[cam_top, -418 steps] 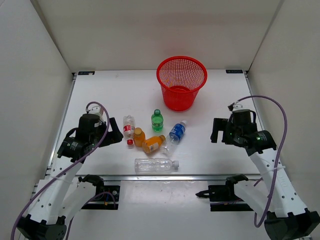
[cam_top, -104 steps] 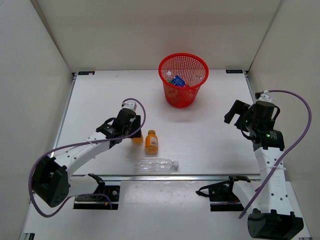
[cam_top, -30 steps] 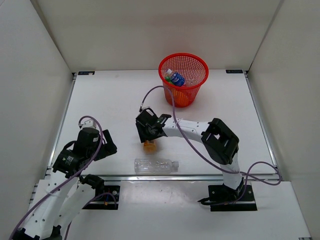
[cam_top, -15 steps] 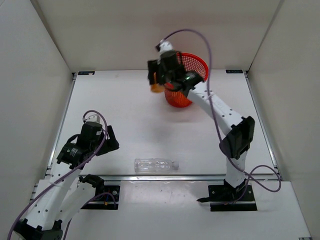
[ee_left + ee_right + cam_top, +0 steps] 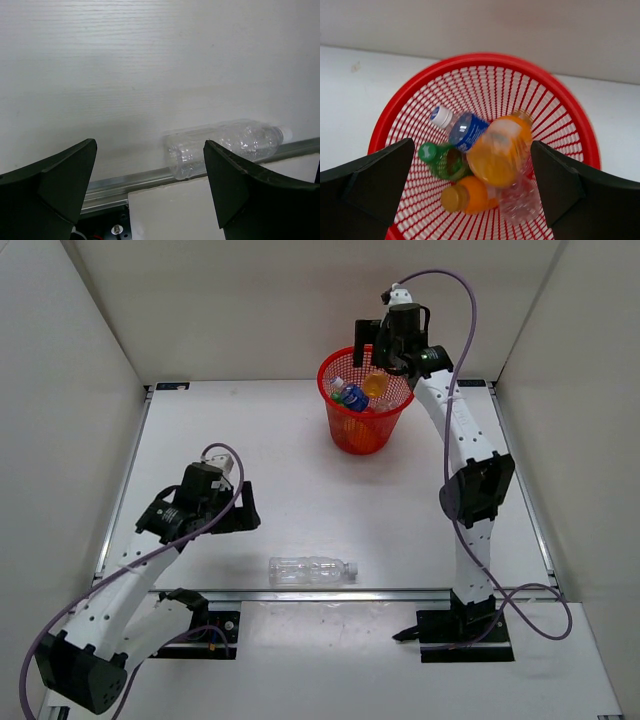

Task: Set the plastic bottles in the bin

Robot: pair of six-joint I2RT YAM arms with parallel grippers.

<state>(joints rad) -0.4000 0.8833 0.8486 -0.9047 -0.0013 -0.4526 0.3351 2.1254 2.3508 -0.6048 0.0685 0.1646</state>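
The red mesh bin [image 5: 362,435] stands at the back of the table. My right gripper [image 5: 388,352] hangs open above its rim [image 5: 485,60], with nothing between the fingers. Below it an orange bottle [image 5: 500,150], blurred, lies on top of the others in the bin: a second orange bottle [image 5: 470,196], a green one [image 5: 447,162], a blue-labelled one [image 5: 465,129] and a clear one [image 5: 520,200]. The long clear bottle [image 5: 312,569] lies on its side near the front edge. My left gripper [image 5: 245,515] is open just left of it, and the bottle's base [image 5: 225,145] shows beyond the open fingers.
A metal rail [image 5: 130,180] runs along the table's front edge right beside the clear bottle. White walls enclose the table on three sides. The bin sits close to the back wall.
My right gripper carried the orange bottle from beside the bin to over it and opened; the bottle has dropped in. My left arm has shifted right, toward the clear bottle.
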